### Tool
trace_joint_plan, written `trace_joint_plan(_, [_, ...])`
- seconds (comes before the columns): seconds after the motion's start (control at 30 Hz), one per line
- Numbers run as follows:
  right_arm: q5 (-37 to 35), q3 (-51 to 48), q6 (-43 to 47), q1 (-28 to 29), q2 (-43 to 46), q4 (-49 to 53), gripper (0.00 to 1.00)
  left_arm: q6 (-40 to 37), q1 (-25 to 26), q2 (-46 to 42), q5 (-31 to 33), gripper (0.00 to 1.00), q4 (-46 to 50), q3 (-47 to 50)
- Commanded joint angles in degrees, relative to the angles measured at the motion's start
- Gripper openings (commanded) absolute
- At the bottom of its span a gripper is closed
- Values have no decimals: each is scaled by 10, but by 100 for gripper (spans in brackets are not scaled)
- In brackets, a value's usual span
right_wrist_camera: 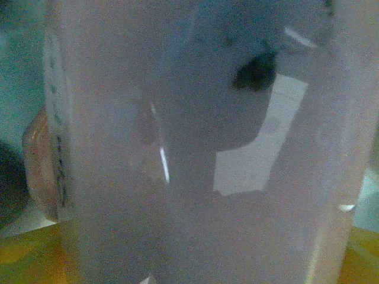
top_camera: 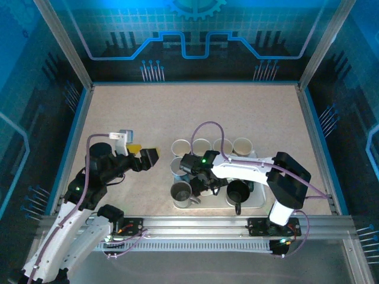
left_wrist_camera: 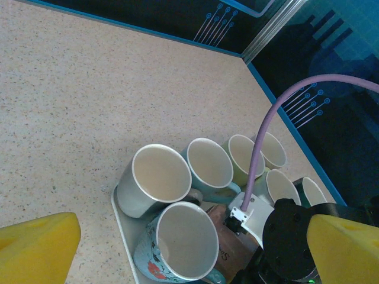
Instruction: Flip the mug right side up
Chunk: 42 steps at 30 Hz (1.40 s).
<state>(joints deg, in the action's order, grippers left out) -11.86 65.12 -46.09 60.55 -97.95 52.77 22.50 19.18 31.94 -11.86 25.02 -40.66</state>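
Observation:
A brown glossy mug (right_wrist_camera: 195, 148) with lettering on its side (left_wrist_camera: 228, 236) stands among other mugs on the white tray (top_camera: 260, 201). My right gripper (top_camera: 201, 182) is down over it. In the right wrist view the mug's wall sits very close between the yellow fingertips (right_wrist_camera: 23, 254), and whether the pads touch it is not clear. The gripper hides which way up the mug stands. My left gripper (top_camera: 153, 155) hovers open and empty to the left of the tray, its yellow fingertips (left_wrist_camera: 41, 248) wide apart.
Several upright mugs crowd the tray: a floral blue one (left_wrist_camera: 177, 242), a grey one (left_wrist_camera: 157, 174), a silver one (top_camera: 181, 192) and a black one (top_camera: 238, 192). Blue walls border the speckled tabletop (top_camera: 177, 112).

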Motion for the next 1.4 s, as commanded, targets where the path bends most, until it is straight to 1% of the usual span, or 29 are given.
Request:
trace_joint_plan(0.0, [6,-6,-5,-5,3,-6,88,5,-5,1,-14,99,-14,7])
trace_joint_plan(0.4, [-5,2,-6,-5,41,8,59,5,-5,0,-14,99,-13,7])
trace_joint_plan(0.77, [-23,48,-1,4,107,87,45,6,-7,3,-22,99,-18,8])
trace_joint_plan(0.9, [-26,65,6,6,136,120,43,6,-6,11,-39,99,-19,9])
trace_joint_plan(1.03, [-26,92,22,6,162,155,37,0,-2,21,-63,99,-24,1])
trace_joint_plan(1.1, [-24,112,32,6,173,176,35,-19,12,33,-63,98,-5,-20])
trace_joint_plan(1.17, [-14,138,49,2,185,197,34,-56,42,53,-46,96,29,-56])
trace_joint_plan(1.2, [-1,148,60,-3,190,202,33,-75,66,60,-31,95,45,-72])
trace_joint_plan(1.3, [50,174,93,-27,210,203,30,-147,147,83,40,92,85,-116])
trace_joint_plan(1.37, [106,183,111,-51,214,199,29,-213,221,95,108,91,101,-131])
